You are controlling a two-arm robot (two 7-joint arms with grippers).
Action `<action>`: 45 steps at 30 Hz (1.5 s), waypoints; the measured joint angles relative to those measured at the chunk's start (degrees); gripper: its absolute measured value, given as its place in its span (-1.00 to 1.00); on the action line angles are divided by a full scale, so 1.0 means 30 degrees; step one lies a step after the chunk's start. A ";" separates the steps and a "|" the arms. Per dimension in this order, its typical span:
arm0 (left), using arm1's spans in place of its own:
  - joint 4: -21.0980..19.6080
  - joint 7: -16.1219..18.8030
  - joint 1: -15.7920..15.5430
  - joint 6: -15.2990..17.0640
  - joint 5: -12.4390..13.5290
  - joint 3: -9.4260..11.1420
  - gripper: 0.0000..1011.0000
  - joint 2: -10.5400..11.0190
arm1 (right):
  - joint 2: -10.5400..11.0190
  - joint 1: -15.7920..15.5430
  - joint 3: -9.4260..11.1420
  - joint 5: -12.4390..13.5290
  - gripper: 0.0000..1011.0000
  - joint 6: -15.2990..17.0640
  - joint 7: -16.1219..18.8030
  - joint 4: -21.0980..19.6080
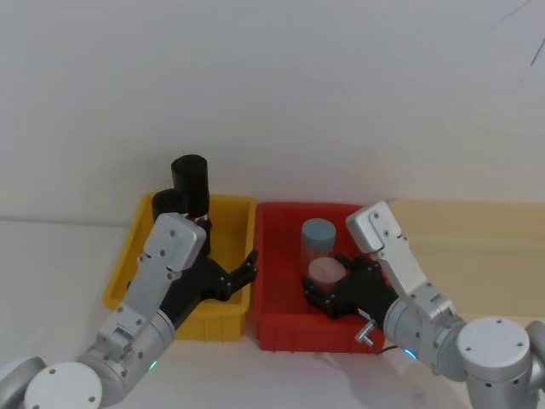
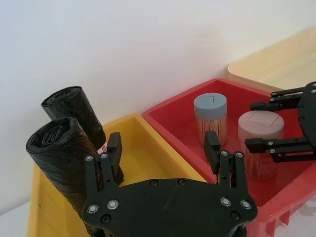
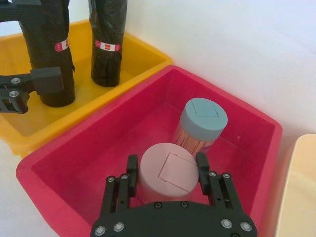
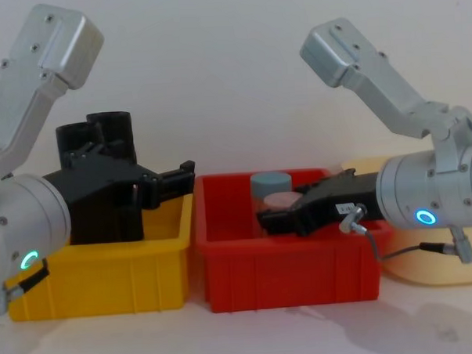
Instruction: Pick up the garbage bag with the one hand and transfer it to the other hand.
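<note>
Two black garbage bag rolls stand upright at the back of the yellow bin (image 1: 230, 203), the taller one (image 1: 191, 179) behind the nearer one (image 2: 61, 163). My left gripper (image 2: 163, 148), the one with the green ring, hovers open over the yellow bin. The nearer roll is just outside one of its fingers (image 2: 109, 155), not between them. My right gripper (image 3: 167, 167), with the blue ring, is down in the red bin (image 3: 64, 148). It has just closed its fingers on a pink-lidded jar (image 3: 165, 170).
A blue-lidded jar (image 3: 203, 118) stands in the red bin just behind the pink-lidded one. The yellow and red bins sit side by side against a white wall. A cream bin stands to the right of the red bin.
</note>
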 joint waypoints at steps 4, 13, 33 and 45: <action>-0.0001 0.0000 0.0000 0.0000 0.0001 0.0001 0.98 0.0000 | -0.0006 -0.0009 0.0017 0.0000 0.37 -0.0005 0.0001 -0.0006; 0.0000 0.0000 0.0000 -0.0001 0.0000 0.0001 0.98 0.0001 | 0.0000 -0.0085 0.0437 0.0069 0.37 -0.0110 -0.0040 -0.0418; -0.0001 0.0000 0.0000 0.0001 0.0000 0.0001 0.98 0.0001 | 0.0517 -0.0344 0.3733 0.0768 0.37 0.0265 -0.1473 -0.3696; 0.0000 0.0000 0.0000 0.0000 0.0000 0.0001 0.98 0.0000 | 0.0805 -0.0584 0.4939 0.0485 0.37 0.0948 -0.2326 -0.3741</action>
